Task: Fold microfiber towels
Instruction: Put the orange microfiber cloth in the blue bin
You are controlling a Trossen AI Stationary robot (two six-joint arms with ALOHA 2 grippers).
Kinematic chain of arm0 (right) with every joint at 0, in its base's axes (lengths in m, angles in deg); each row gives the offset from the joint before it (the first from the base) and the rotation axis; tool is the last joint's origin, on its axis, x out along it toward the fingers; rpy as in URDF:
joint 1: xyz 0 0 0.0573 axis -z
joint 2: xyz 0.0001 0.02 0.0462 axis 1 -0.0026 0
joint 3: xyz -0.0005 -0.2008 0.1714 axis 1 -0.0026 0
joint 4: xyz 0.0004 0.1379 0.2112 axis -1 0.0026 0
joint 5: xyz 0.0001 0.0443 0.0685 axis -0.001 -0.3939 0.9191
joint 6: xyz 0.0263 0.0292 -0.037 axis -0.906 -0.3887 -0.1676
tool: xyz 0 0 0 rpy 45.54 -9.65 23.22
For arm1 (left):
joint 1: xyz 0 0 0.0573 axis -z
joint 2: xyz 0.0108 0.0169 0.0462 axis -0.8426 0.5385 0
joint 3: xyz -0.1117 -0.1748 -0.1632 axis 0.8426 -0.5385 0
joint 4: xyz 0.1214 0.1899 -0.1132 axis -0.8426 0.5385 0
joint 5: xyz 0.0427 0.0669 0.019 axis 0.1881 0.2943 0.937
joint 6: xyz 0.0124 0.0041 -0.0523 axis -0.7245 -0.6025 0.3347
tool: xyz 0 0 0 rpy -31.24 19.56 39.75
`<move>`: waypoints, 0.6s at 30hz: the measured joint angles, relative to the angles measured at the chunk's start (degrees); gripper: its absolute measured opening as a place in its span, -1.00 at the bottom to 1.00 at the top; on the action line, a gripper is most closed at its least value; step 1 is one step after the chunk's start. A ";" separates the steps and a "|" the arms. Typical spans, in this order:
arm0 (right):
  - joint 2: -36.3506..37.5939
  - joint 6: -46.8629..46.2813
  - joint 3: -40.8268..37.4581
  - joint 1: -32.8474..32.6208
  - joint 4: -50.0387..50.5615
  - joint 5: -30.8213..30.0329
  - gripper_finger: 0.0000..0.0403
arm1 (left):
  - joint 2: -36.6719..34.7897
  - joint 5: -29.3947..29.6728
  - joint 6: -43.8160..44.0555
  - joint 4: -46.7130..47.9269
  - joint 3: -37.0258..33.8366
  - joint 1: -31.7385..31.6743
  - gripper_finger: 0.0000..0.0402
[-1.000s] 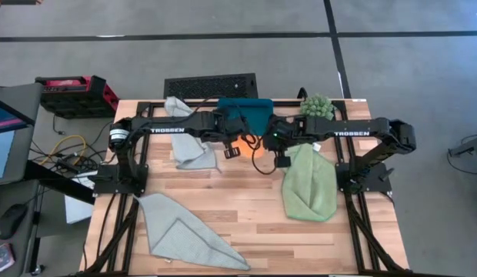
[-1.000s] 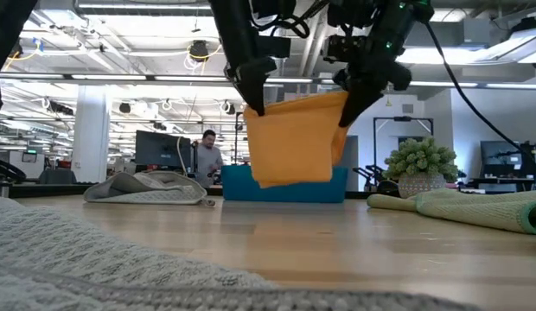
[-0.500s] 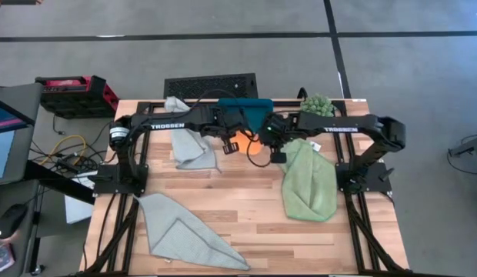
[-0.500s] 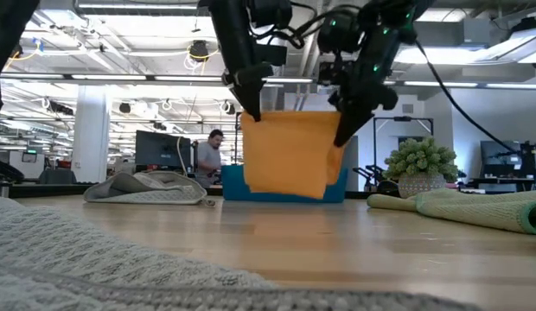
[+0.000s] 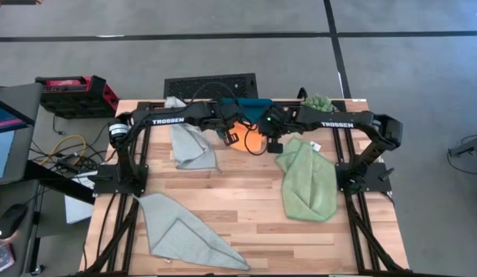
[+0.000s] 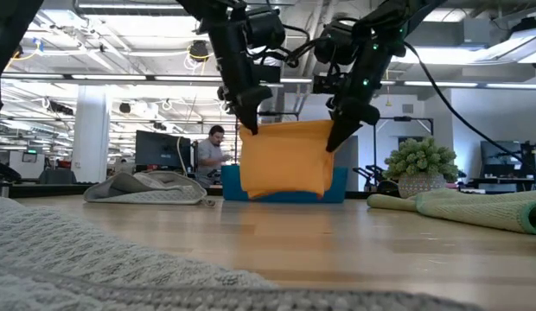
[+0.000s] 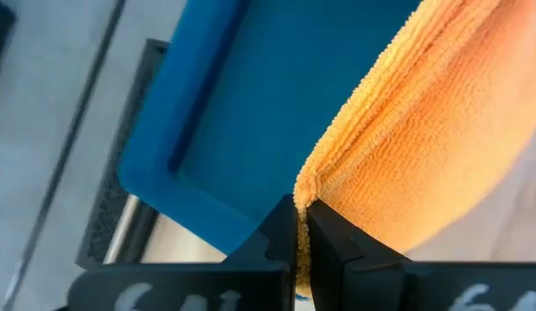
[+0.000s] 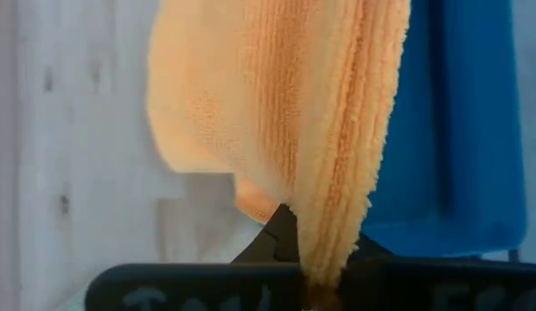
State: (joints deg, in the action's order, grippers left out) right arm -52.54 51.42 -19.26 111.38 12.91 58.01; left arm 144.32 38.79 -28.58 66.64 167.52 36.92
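A folded orange microfiber towel [image 6: 283,161] hangs above the bench (pinched at both top corners). A light green towel [image 5: 308,179] lies rumpled at right; two pale grey-blue towels rest at left, one crumpled [image 5: 191,145], one spread flat [image 5: 185,237].

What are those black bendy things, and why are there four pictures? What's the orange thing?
They are two robot arms at a wooden table. Each ends in a pincer that pinches like two fingers. One picture looks down from above, one looks across the table top, and two come from little cameras on the arms' wrists. The left pincer and the right pincer are both shut on the top edge of an orange towel, holding it up over a blue tray. On the table lie a green towel, two grey towels and a spiky plant.
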 joint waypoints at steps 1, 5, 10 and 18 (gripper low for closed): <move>-0.02 0.04 0.02 0.34 -0.49 -0.16 -0.94 | 0.00 0.67 -0.28 -0.40 0.01 -0.22 -1.00; -0.06 0.45 0.00 1.53 -2.54 -0.54 -0.89 | 0.00 1.88 -0.24 -0.83 0.00 -1.39 -1.00; -0.07 2.84 -0.08 2.46 -4.54 -0.61 -0.93 | 0.76 1.88 -0.14 -2.39 0.01 -2.86 -1.00; -0.20 1.84 -0.15 3.78 -6.34 -0.74 -0.87 | 4.08 2.60 -0.31 -6.31 0.03 -4.25 -1.00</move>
State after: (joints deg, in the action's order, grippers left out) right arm -52.74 53.27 -19.42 115.16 6.57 57.27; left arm 148.40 41.39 -28.90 60.33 167.55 32.67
